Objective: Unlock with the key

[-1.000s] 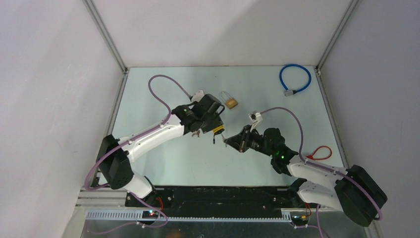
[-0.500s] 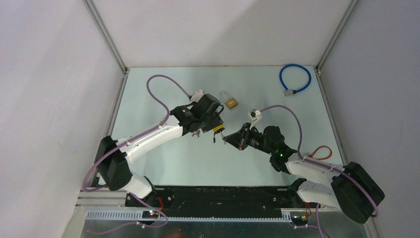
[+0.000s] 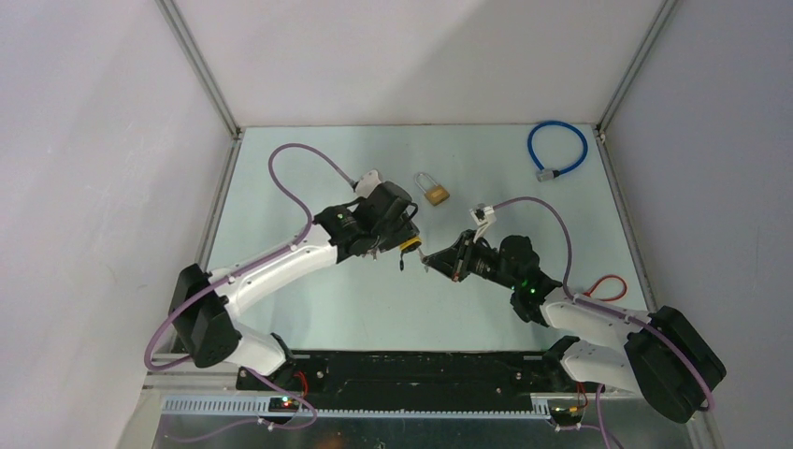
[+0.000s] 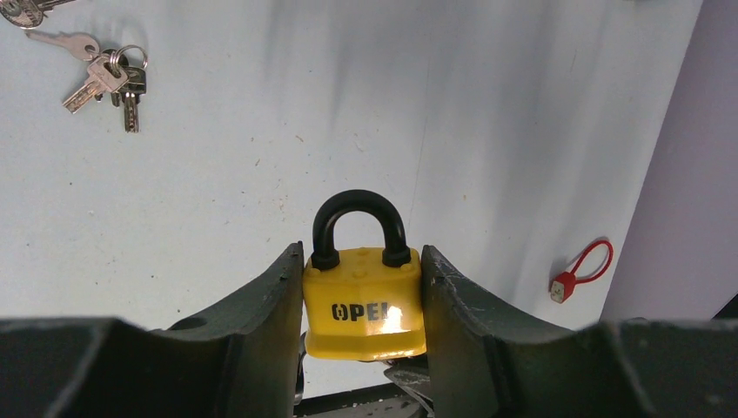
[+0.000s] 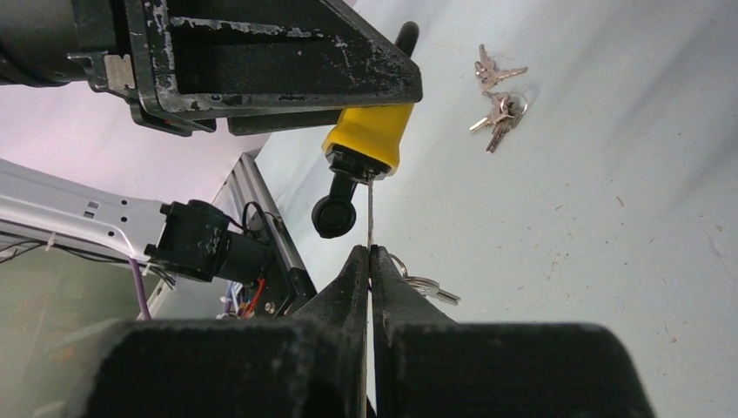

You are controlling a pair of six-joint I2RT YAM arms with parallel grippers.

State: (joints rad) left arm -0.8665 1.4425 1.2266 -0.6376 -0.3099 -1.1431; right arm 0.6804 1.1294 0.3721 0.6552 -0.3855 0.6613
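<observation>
left gripper clamps the yellow padlock; right gripper pinches the key at the lock's base.
since one second ago the left arm has swung its elbow leftward, yet its jaws, part open and pressed on both padlock sides, hold almost the same spot above the table. the key's blade tip now touches the keyhole end; depth cannot be told. the right gripper, fully closed on the key, has advanced left, closing the earlier gap.
</observation>
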